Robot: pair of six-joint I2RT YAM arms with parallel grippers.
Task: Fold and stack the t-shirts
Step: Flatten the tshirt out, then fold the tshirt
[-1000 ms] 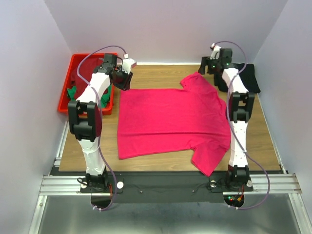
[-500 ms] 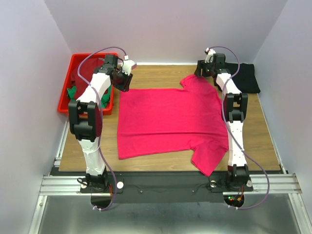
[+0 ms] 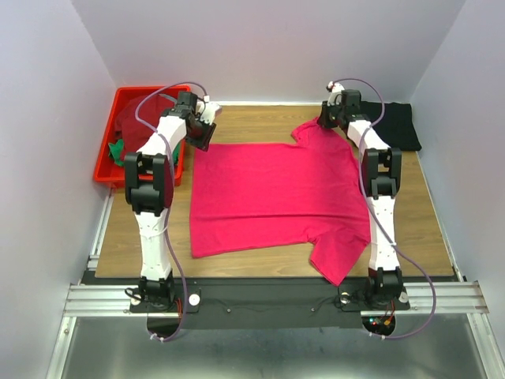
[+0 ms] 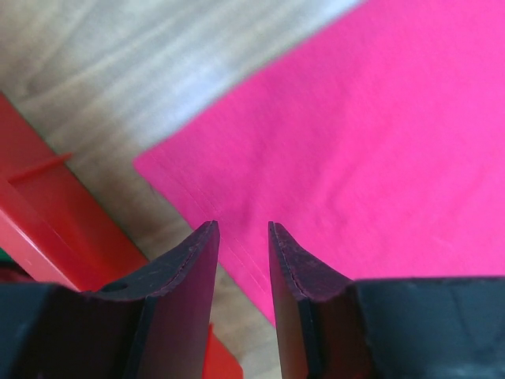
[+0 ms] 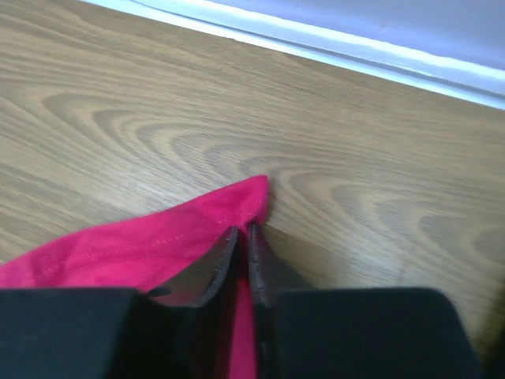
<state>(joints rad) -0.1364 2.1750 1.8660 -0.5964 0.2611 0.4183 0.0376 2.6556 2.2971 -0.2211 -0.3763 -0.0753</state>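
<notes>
Right gripper (image 5: 243, 231) pinches a sleeve of the bright pink-red cloth t-shirt (image 3: 276, 193), upper right; left gripper (image 4: 241, 237) hangs part-open over its upper-left corner.

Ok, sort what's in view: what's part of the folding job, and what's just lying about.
Job: pink t-shirt, black t-shirt, dark red shirt, green shirt.
Lying about: red bin, holding those last two.

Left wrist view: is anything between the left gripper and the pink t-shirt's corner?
Nothing visible. The left gripper, jaws open, sits right over the pink t-shirt hem near its corner; the red bin lies off to one side, not in between.
</notes>
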